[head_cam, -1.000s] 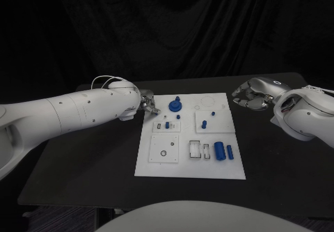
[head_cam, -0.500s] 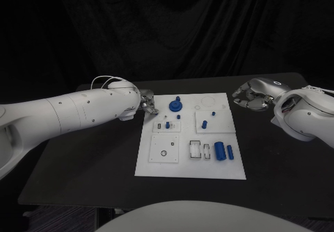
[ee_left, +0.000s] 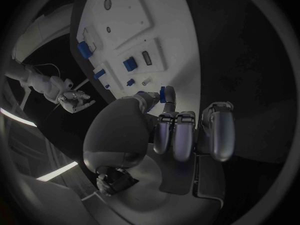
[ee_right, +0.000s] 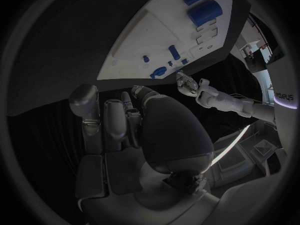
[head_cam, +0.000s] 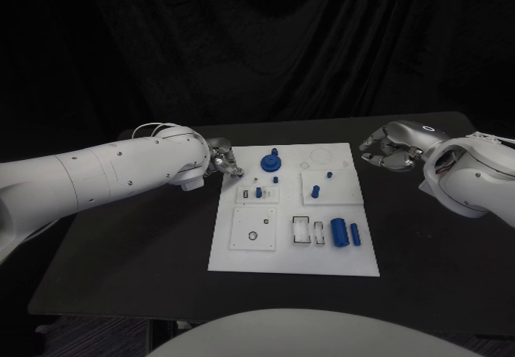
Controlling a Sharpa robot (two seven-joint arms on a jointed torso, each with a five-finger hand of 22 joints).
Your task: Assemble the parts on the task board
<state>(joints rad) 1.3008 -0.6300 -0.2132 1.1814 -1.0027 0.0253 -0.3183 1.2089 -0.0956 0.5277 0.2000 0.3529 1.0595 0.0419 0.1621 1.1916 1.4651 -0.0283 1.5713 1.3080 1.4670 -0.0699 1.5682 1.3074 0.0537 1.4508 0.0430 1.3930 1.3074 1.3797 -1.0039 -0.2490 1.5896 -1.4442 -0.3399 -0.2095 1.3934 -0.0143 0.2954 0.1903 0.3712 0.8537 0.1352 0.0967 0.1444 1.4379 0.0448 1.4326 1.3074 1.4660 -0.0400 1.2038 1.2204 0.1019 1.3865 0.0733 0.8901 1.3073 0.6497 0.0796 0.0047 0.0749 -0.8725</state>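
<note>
The white task board [head_cam: 289,256] lies in the middle of the black table, and the left wrist view shows it as well [ee_left: 181,45]. A blue knob [head_cam: 271,159] stands near its far edge, small blue pegs [head_cam: 315,191] sit in its middle, and two blue cylinders [head_cam: 338,231] lie at the near right. My left hand [head_cam: 225,161] hovers at the board's far left corner with its fingers [ee_left: 175,130] curled in. A blue piece [ee_left: 163,94] shows just past the fingertips; I cannot tell if they touch it. My right hand [head_cam: 388,149] is off the far right corner, fingers [ee_right: 109,117] curled with nothing in them.
Bare black table [head_cam: 140,245] surrounds the board on all sides. White inset plates with slots and a ring hole [head_cam: 252,236] take up the board's near left. The right arm's forearm [head_cam: 472,178] hangs over the table's right side.
My left arm has shifted slightly, while its hand stays by the board's far left corner. The right hand and the parts have not moved.
</note>
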